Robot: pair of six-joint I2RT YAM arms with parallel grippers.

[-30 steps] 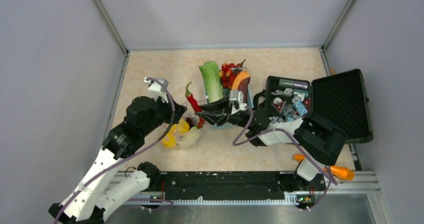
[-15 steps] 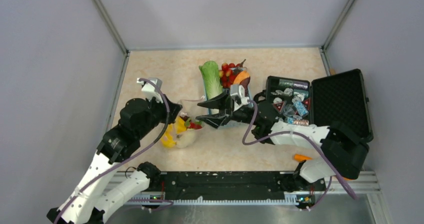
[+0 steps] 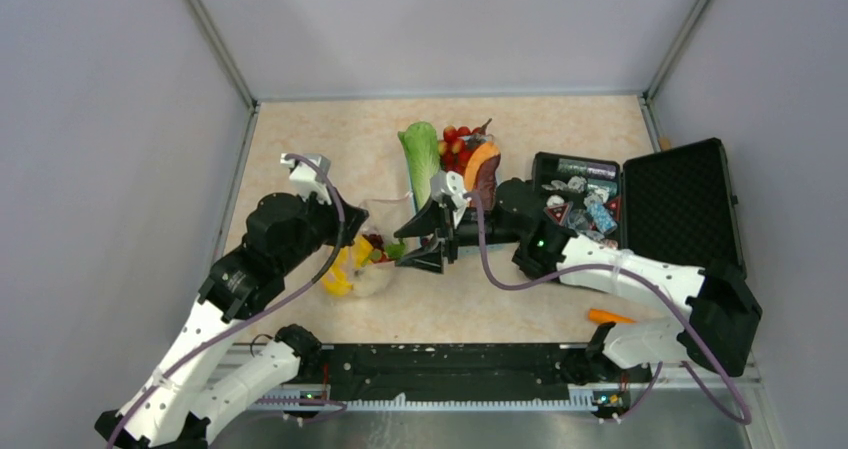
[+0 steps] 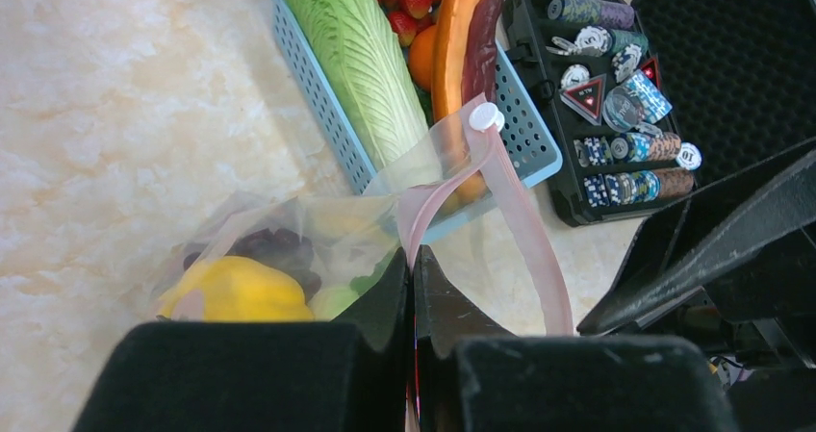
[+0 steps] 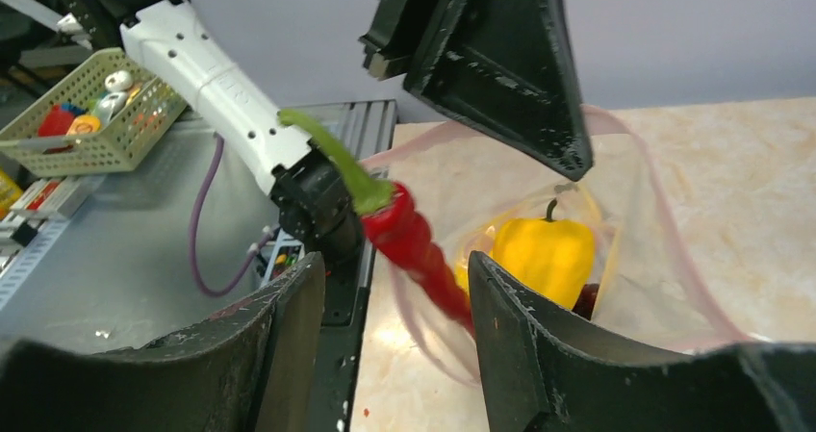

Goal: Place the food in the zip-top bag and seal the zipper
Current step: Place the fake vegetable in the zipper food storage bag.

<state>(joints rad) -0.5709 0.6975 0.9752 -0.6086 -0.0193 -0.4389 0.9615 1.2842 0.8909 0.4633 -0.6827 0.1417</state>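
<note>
Zip-top bag (image 3: 370,274) lies on the bench (image 3: 300,149), left of centre in the top view. The left fingers (image 4: 250,374) are closed on its zipper (image 4: 527,235) edge. The right fingers (image 5: 548,355) stand apart over the open mouth, the red chili (image 5: 409,244) between them. A yellow pepper (image 5: 544,249) is inside.
</note>
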